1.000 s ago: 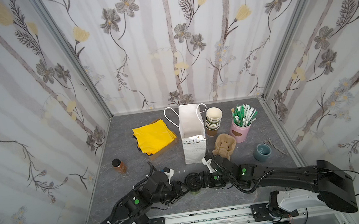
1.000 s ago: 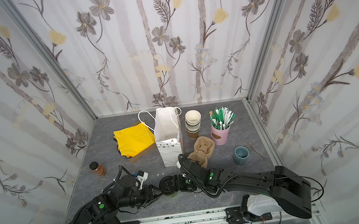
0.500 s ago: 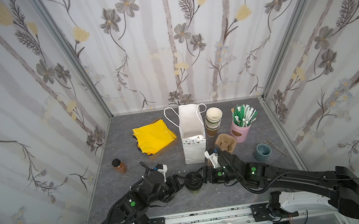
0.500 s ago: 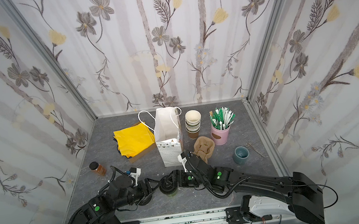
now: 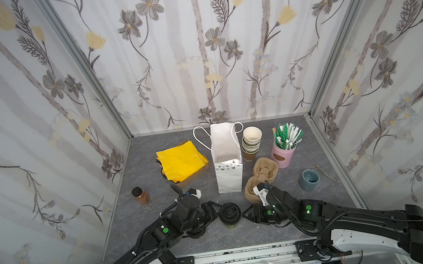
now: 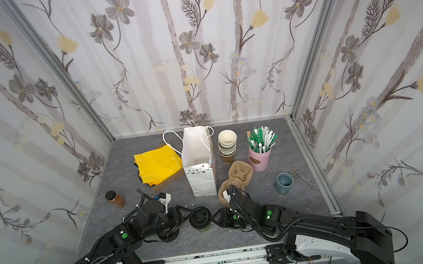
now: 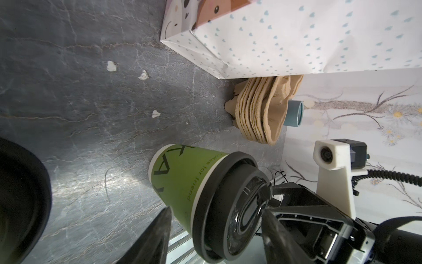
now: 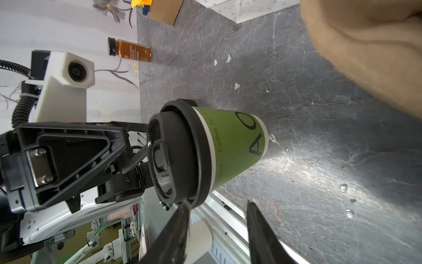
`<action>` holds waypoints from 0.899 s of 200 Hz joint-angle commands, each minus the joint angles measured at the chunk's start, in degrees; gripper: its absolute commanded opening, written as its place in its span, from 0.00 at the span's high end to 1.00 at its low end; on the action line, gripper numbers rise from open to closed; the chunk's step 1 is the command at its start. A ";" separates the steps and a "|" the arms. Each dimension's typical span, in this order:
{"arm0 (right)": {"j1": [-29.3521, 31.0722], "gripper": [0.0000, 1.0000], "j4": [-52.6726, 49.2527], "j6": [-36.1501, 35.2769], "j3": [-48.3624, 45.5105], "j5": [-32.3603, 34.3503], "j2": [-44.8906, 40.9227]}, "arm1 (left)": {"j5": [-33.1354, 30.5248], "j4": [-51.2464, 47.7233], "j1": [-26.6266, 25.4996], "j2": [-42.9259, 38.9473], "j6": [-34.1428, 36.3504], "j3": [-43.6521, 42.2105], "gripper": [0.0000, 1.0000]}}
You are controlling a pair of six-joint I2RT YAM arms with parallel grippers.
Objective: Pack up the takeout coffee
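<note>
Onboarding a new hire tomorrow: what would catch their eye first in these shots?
First, the takeout coffee, a green cup with a black lid, standing upright near the table's front edge. The left hand and right hand flank it, both with jaws apart. Behind it in both top views the white paper bag stands open, with yellow napkins on its left and stacked lidless cups on its right.

Counted on the surface (image 5: pixel 139 225):
- one green paper cup with black sip lid (image 5: pixel 229 213)
- one white paper bag (image 5: pixel 229 174)
- one stack of lidless brown cups (image 5: pixel 251 144)
- one pink tin of sachets (image 5: pixel 281 155)
- one blue-grey ceramic cup (image 5: pixel 309 179)
- one amber bottle (image 5: pixel 140 196)
- one pair of scissors (image 5: pixel 321 171)
- one pile of yellow napkins (image 5: pixel 180 160)
- one stack of tan pulp carriers (image 5: pixel 265 169)
</note>
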 commanded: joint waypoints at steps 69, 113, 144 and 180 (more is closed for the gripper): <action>0.22 0.72 7.07 0.42 1.18 -2.65 5.15 | 1.81 4.38 0.70 1.52 0.62 -1.52 0.50; 0.09 0.77 4.96 0.53 0.71 -2.02 5.74 | 2.25 4.74 0.81 1.72 0.27 -2.51 0.56; 0.23 0.83 0.90 0.48 0.95 -0.92 6.21 | 2.50 4.83 0.91 1.15 -0.42 -3.59 0.59; 0.23 0.86 -2.63 0.13 0.86 -0.40 7.66 | 2.78 4.83 0.90 0.39 -0.79 -4.56 0.62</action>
